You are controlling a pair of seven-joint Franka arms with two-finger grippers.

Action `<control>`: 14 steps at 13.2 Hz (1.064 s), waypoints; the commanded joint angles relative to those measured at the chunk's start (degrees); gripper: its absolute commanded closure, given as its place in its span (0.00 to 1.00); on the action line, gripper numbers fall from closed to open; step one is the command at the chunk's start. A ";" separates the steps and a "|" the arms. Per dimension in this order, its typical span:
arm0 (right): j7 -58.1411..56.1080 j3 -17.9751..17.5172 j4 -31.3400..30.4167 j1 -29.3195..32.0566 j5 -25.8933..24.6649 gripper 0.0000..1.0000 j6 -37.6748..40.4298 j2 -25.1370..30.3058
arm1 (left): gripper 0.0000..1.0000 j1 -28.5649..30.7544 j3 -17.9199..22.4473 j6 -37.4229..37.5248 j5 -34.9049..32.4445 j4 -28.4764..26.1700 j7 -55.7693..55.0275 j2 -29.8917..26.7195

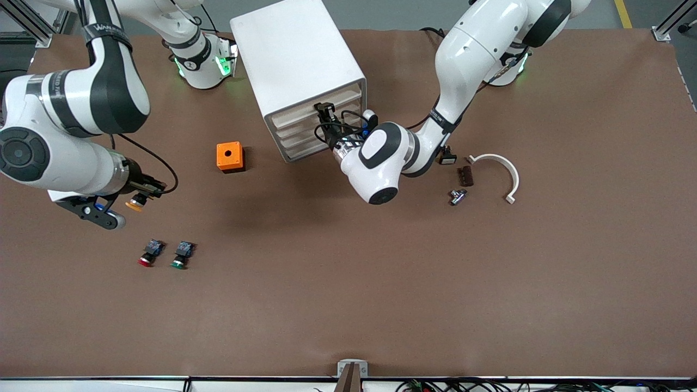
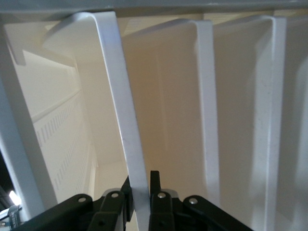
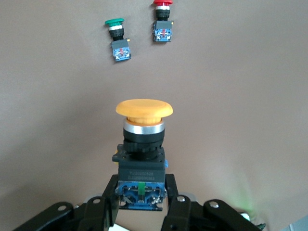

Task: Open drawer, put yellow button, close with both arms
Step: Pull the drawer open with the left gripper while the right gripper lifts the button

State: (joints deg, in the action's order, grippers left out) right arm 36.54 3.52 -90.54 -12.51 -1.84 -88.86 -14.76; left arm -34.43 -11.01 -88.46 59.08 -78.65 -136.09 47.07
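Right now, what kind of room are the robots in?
Probably a robot lab: two big white robot arms bolted to a brown table, with a white four-drawer cabinet and small push buttons laid out for practice.

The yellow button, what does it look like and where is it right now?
The yellow button has a round, domed yellow-orange cap, a silver ring, a black body and a blue block at the back. It looks like plastic. The right pincer is shut on that blue end, holding it in the air over bare table, cap pointing away from the fingers.
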 commanded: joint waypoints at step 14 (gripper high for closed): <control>8.55 0.18 1.94 -5.16 -0.01 0.87 3.61 1.31 | 0.87 3.14 4.85 1.71 -4.76 1.31 2.41 0.66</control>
State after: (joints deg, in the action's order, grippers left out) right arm 44.23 3.46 -88.96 -17.28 -1.84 -86.12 -14.16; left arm -31.92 -8.46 -87.23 58.88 -77.24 -136.11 47.07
